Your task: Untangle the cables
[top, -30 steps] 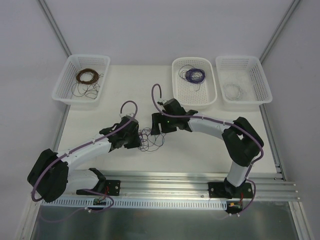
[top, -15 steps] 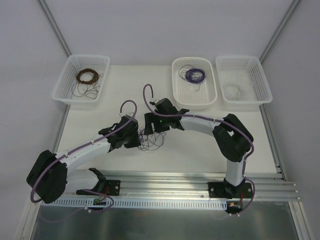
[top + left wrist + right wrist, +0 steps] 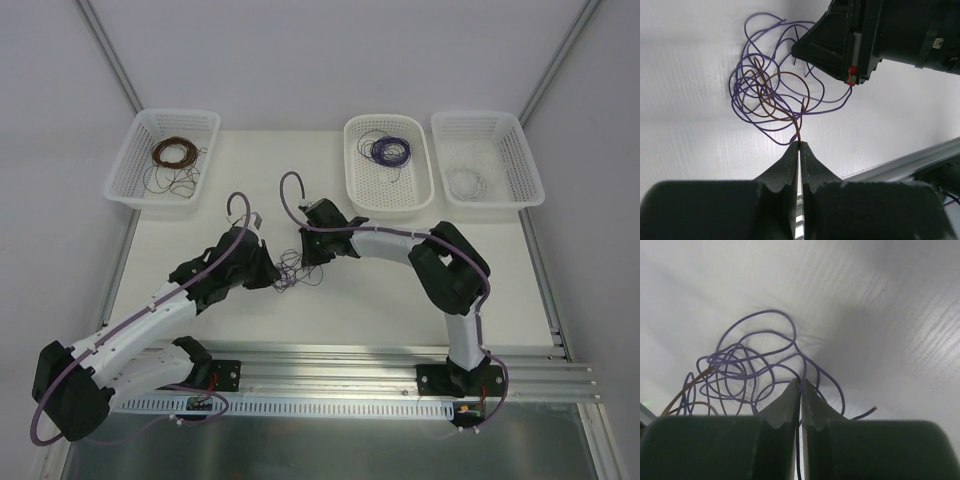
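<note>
Three white baskets sit at the table's (image 3: 390, 295) far edge. The left basket (image 3: 120, 172) holds a brown coil (image 3: 173, 153), the middle basket (image 3: 352, 172) a purple coil (image 3: 389, 150), and the right basket (image 3: 530, 165) a white coil (image 3: 466, 181). The cables (image 3: 296, 268) lie tangled mid-table. The left gripper (image 3: 799, 145) pinches a brown strand (image 3: 799, 131); the right gripper (image 3: 801, 383) pinches a purple strand (image 3: 803, 364).

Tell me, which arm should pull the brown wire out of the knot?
Left. The left gripper is shut on the brown wire beside the knot, while the right gripper pinches only a purple wire.
</note>
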`<state>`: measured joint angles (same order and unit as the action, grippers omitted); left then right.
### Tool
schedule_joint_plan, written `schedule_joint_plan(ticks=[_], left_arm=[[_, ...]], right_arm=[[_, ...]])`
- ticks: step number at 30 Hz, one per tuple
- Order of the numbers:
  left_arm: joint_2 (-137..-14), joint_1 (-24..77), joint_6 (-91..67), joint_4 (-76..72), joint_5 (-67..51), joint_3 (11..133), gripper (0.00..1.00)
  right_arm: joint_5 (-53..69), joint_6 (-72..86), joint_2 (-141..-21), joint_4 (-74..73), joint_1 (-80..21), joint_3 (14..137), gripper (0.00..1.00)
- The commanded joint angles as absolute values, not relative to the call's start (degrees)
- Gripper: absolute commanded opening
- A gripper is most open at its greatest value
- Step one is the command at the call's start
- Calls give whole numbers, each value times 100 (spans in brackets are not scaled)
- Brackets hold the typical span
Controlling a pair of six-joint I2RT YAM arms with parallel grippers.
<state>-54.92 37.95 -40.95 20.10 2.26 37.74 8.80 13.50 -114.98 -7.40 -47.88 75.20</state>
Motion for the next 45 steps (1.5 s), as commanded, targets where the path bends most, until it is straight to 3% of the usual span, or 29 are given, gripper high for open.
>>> schedule_joint_plan(ticks=[1, 7, 20, 33, 40, 45], left_arm=[[-5230, 3850, -3745, 2486, 693, 4332, 0], [-5247, 3727, -3235, 3426, 2089, 5097, 0], [-5071, 2330, -2751, 3981, 2513, 5563, 0], [-5150, 1029, -2093, 4877, 3682, 7671, 0], [-5388, 1020, -2100, 4878, 2559, 8306, 0], [-5502, 1020, -2083, 4816, 1917, 8393, 0]], right_arm=[[650, 1310, -11225, -827, -4650, 7306, 4], [694, 967, -10452, -1045, -3948, 6540, 1], [510, 97, -8289, -2311, -2497, 5318, 1], [844, 343, -6935, -3076, -370, 5071, 1], [1398, 325, -6943, -2988, -553, 5142, 1], [1520, 290, -7005, -2945, -957, 5194, 8]])
